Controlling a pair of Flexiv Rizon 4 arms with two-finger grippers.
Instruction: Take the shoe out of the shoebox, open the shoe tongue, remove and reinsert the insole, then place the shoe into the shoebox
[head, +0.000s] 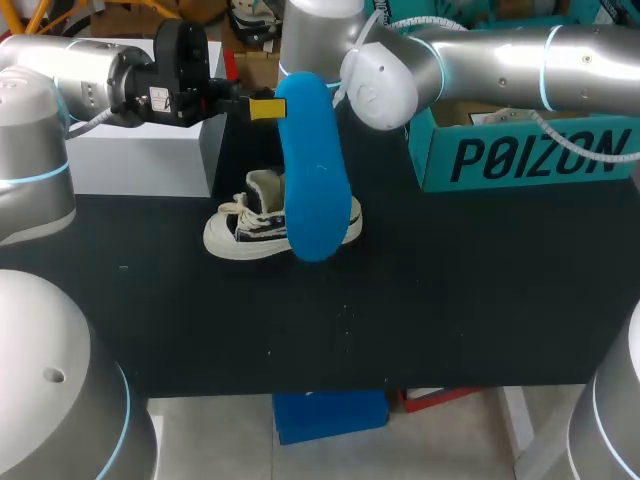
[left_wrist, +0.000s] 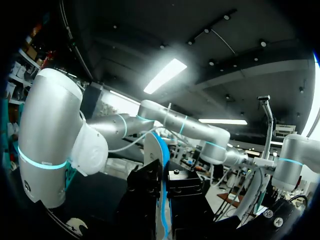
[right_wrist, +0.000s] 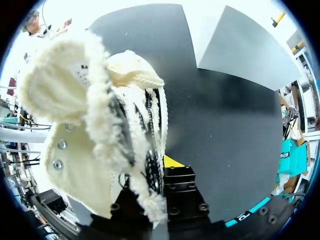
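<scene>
The left arm (head: 70, 70) reaches in over the back of the black table (head: 450, 300), and the left gripper (head: 262, 107) is clamped on the upper end of a long bright blue foam insole (head: 315, 170). The insole hangs down from it, tilted a little, with its flat face turned up toward the head camera. In the left wrist view the insole (left_wrist: 162, 165) shows edge-on, pinched between the 2 black fingers (left_wrist: 145, 190). Its lower end covers the heel part of a cream and dark canvas high-top shoe with white laces (head: 245, 228); whether the 2 touch cannot be told. The shoe stands on its sole on the table, out of its box, with the toe pointing toward the left arm's side. The right arm (head: 500, 55) crosses in over the back of the table and drops behind the insole, which hides its tip in the head view. In the right wrist view the right gripper (right_wrist: 162, 170) sits right against the shoe's fleecy cream lining (right_wrist: 85, 150) and loose laces (right_wrist: 150, 115); whether it grips the shoe cannot be told. A teal cardboard shoebox with dark lettering (head: 530, 155) stands at the table's back right, apart from the shoe. A plain white box (head: 140, 150) stands at the back left.
</scene>
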